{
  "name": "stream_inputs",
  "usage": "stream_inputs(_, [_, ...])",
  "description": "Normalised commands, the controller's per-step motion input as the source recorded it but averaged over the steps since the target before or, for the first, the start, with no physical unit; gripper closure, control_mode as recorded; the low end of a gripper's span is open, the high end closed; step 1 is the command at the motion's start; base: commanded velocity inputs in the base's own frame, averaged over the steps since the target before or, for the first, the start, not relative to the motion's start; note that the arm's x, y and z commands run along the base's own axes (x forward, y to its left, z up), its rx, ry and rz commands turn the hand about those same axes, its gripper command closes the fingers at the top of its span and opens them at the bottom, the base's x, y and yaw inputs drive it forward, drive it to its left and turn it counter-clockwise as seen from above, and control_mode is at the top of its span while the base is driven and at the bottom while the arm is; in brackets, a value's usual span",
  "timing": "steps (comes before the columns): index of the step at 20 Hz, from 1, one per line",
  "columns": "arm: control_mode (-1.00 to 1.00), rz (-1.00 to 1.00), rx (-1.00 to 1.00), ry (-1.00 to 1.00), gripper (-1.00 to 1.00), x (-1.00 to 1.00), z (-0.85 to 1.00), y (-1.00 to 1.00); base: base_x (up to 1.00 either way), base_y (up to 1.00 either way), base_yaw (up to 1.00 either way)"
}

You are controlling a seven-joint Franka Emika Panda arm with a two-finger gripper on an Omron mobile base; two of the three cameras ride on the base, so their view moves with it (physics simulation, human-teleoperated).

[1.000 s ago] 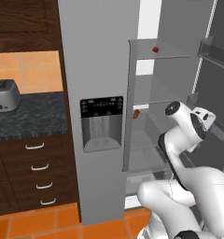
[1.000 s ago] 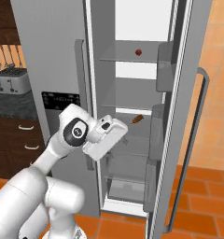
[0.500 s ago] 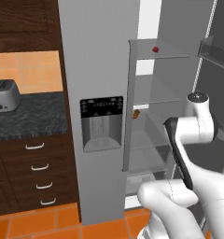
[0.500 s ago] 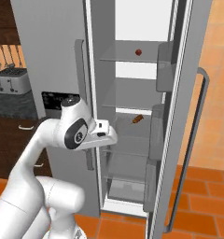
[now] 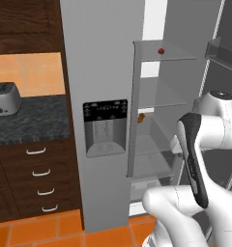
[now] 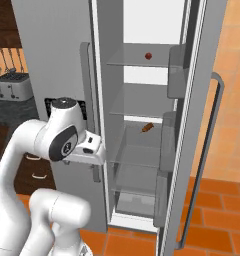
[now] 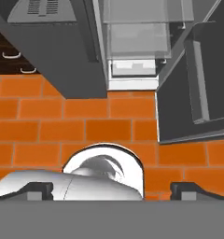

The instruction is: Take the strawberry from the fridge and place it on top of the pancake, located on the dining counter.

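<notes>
The strawberry [image 5: 161, 50] [image 6: 148, 56] lies on the top glass shelf of the fridge [image 5: 103, 72], whose right door [image 6: 212, 130] stands swung open. My gripper [image 7: 112, 191] is open, its fingertips [image 7: 39, 190] set wide apart with nothing held between them, and it points down at the floor in front of the fridge's bottom. In the right base view the hand [image 6: 92, 150] hangs at mid height just left of the open compartment, well below the strawberry. The pancake and the dining counter are out of view.
A small orange-brown item [image 6: 147, 128] sits on a middle shelf. The open door carries bins [image 6: 176, 70] on its inner side. Left of the fridge, a toaster [image 5: 4, 96] stands on a black-topped cabinet with drawers [image 5: 38, 178]. Orange tiles [image 7: 109, 126] cover the floor.
The hand has drawn back from the shelves, leftward in the right base view, while the arm's upper joints swung round. The strawberry and the door have not moved.
</notes>
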Motion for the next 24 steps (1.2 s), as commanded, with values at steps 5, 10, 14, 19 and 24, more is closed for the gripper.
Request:
stream_inputs(5, [-1.00,-0.21,0.00,-0.01,-1.00,-0.36,0.00,0.38,0.00,0.00,0.00])
stream_inputs(10, [-1.00,-0.11,0.05,0.00,-1.00,0.00,0.00,0.03,0.00,0.00,0.00])
stream_inputs(14, [-1.00,0.01,0.02,0.00,-1.00,0.00,-0.03,0.23,0.00,0.00,0.00])
stream_inputs(19, [-1.00,0.00,0.00,0.00,-1.00,0.00,0.00,0.04,0.00,0.00,0.00])
stream_inputs(24, [-1.00,0.00,0.00,0.00,-1.00,0.00,0.00,0.00,0.00,0.00,0.00])
